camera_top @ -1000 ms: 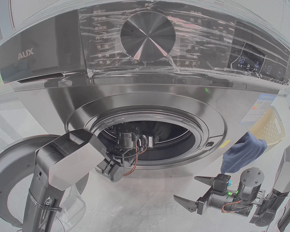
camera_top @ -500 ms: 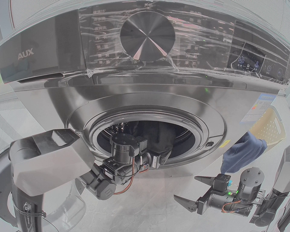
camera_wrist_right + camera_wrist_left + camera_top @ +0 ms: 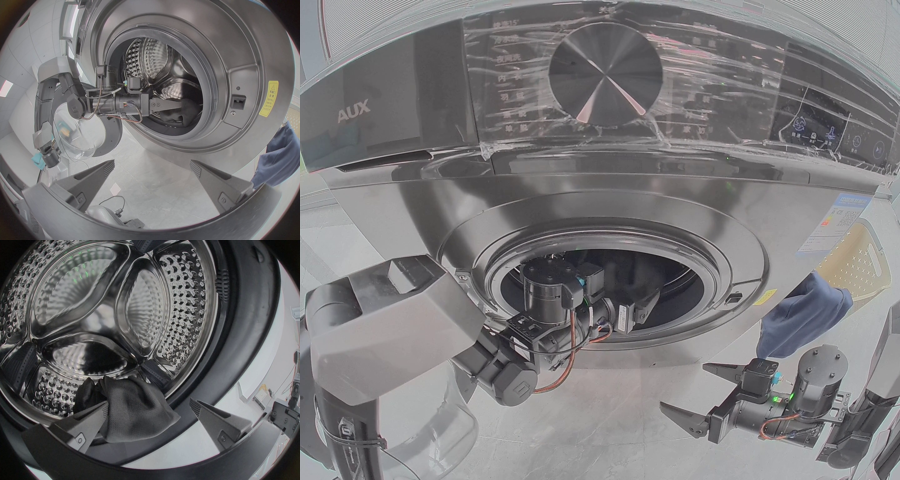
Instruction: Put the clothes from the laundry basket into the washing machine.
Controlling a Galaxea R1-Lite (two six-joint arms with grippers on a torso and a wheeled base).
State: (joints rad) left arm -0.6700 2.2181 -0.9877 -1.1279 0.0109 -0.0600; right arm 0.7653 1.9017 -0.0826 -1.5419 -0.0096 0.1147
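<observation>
The washing machine [image 3: 612, 206] stands with its round opening uncovered. A black garment [image 3: 134, 408] lies at the drum's lower front, draped onto the dark door seal; it also shows as the black garment [image 3: 184, 112]. My left gripper [image 3: 647, 303] sits at the mouth of the drum, open, one finger [image 3: 90, 418] right beside the cloth and the other clear of it. My right gripper [image 3: 700, 400] hangs open and empty low in front of the machine, to the right. A blue garment [image 3: 800, 319] droops over the edge of the yellow laundry basket [image 3: 859, 262].
The machine's door [image 3: 109, 134] is swung open on the left side, its glass bowl behind my left arm. Pale tiled floor [image 3: 625, 412] lies between the machine and my right gripper.
My left arm has drawn back from deep in the drum to its opening. The black cloth, bulking high in the opening half a second ago, now lies lower. The right arm has kept still.
</observation>
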